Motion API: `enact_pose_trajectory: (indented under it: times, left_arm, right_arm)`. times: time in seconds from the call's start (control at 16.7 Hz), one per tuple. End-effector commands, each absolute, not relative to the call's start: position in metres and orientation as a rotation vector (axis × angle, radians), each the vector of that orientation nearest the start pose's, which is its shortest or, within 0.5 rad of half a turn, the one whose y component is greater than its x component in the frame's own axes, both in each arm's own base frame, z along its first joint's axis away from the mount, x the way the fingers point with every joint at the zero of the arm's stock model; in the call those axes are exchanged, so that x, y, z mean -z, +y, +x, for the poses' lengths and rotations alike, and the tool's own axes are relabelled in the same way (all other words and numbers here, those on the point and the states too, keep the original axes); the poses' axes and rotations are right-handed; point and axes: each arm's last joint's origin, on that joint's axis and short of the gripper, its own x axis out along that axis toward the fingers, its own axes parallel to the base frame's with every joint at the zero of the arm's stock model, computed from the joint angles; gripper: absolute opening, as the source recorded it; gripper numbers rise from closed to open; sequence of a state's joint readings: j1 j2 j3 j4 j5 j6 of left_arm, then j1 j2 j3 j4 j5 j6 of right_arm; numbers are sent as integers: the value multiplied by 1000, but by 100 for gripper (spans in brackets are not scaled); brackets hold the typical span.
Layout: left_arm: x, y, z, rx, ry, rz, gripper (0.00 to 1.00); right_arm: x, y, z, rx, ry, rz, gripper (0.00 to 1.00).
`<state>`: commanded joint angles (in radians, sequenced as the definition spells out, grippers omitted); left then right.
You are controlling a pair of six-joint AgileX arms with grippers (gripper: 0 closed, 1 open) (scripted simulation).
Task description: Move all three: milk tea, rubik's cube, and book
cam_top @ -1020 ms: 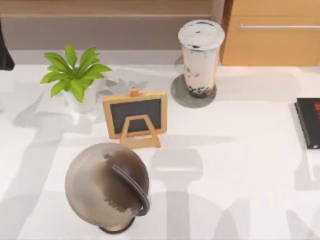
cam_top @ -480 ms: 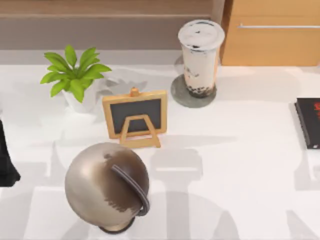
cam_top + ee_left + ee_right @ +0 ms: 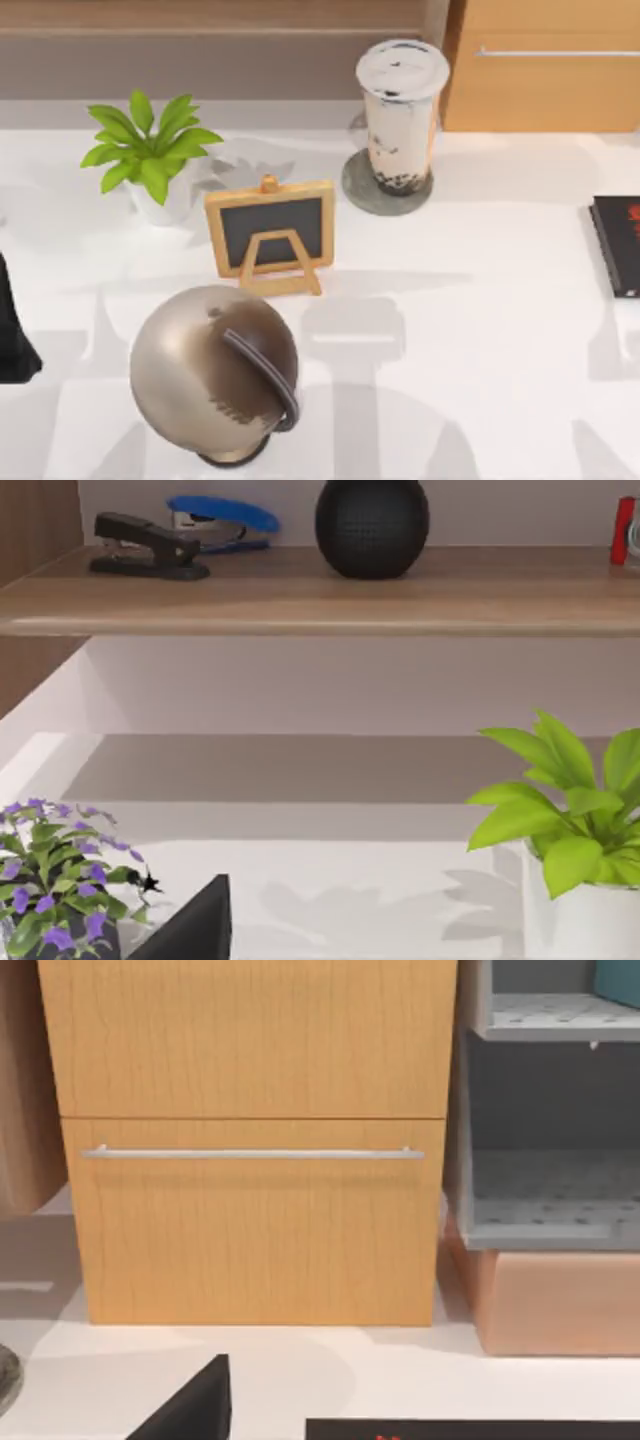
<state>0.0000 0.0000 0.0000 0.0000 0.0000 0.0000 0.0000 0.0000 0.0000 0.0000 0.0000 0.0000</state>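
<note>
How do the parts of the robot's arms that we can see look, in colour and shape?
Little shows. At the top view's left edge, the left arm is a plain black, matte shape. Each wrist view shows one black angular wedge of pincer at the lower edge. No cables or markings are visible.

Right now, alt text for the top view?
A tall clear cup of beige milk tea stands on a flat grey round disc at the white table's back; nearer sit a wood-framed chalkboard easel, brown globe and green potted plant.

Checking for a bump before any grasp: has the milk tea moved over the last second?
No. The milk tea stands centred on its grey round disc, beside the wooden cabinet, exactly as before.
</note>
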Motion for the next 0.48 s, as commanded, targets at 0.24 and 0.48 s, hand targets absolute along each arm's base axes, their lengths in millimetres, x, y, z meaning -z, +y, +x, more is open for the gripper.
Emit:
enact_pose_trajectory:
  times: [0.24, 0.48]
  left_arm:
    - [-160, -1, 106, 0, 0, 0, 100]
    - [-160, -1, 106, 0, 0, 0, 100]
  right_arm:
    - [-187, -3, 108, -2, -28, -6, 100]
    - [-246, -10, 127, 3, -65, -16, 100]
